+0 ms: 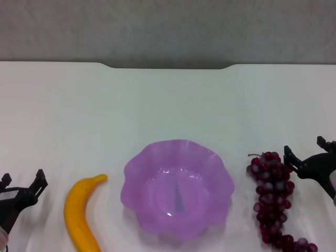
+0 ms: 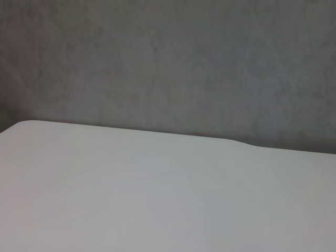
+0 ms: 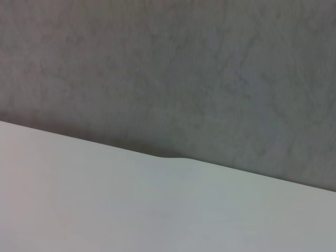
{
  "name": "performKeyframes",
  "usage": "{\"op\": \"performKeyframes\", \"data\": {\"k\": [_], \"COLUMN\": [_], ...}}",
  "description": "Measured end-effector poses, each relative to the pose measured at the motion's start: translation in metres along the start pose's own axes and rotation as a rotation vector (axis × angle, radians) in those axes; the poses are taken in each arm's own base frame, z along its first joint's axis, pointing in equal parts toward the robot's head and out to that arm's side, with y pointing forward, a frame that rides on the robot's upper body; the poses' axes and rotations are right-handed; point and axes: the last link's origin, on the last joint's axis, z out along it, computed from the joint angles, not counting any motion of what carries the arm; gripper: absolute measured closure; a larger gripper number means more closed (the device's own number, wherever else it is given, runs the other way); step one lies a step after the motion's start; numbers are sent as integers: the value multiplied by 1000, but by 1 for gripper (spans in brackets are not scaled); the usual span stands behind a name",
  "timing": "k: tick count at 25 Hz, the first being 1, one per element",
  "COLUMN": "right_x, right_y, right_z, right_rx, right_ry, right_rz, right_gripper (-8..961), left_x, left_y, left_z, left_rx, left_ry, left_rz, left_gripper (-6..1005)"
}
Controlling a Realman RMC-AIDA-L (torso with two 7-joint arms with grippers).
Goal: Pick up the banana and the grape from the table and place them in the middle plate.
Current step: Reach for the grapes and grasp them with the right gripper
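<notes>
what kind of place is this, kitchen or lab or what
Probably a robot test bench, not a kitchen: a bare white table against a plain grey wall, set only with a banana, a grape bunch and a purple plate, with a pincer at each side.

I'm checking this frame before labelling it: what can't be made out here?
- Banana: its near end is cut off by the head view's bottom edge.
- Grape: the bunch's lower end runs off the same edge.
- Left hand and right hand: only partly in frame at the head view's side edges.
- Both wrist views show only bare table and wall; neither fruit nor the middle plate appears there.
</notes>
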Motion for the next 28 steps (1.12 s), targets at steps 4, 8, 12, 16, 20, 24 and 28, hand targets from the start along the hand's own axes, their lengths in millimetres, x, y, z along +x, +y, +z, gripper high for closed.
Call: {"op": "performKeyframes", "data": {"k": [4, 8, 12, 16, 20, 24, 28], "right_x": [0, -4, -7, -10, -19, -35, -50], "right_y": [0, 3, 6, 6, 13, 25, 22], "right_z": [0, -2, -8, -10, -5, -1, -3], "right_rx": [0, -19, -41, -40, -53, -64, -5], "right_ry": [0, -39, -98, -127, -143, -179, -163], "right_rz": [-1, -19, -26, -14, 4, 43, 38], "right_gripper": [61, 61, 62, 63, 63, 64, 65], "left_x": [0, 1, 1, 0, -1, -5, -6], "left_y": [1, 2, 1, 1, -1, -6, -9], "left_z": [0, 0, -1, -2, -4, -8, -9], "left_rx": [-3, -4, -2, -1, 4, 20, 29], "left_ry": [1, 4, 7, 11, 7, -4, -10], "left_rz": [2, -1, -5, -4, -4, -4, -6], "left_gripper": [123, 122, 121, 119, 116, 115, 116]}}
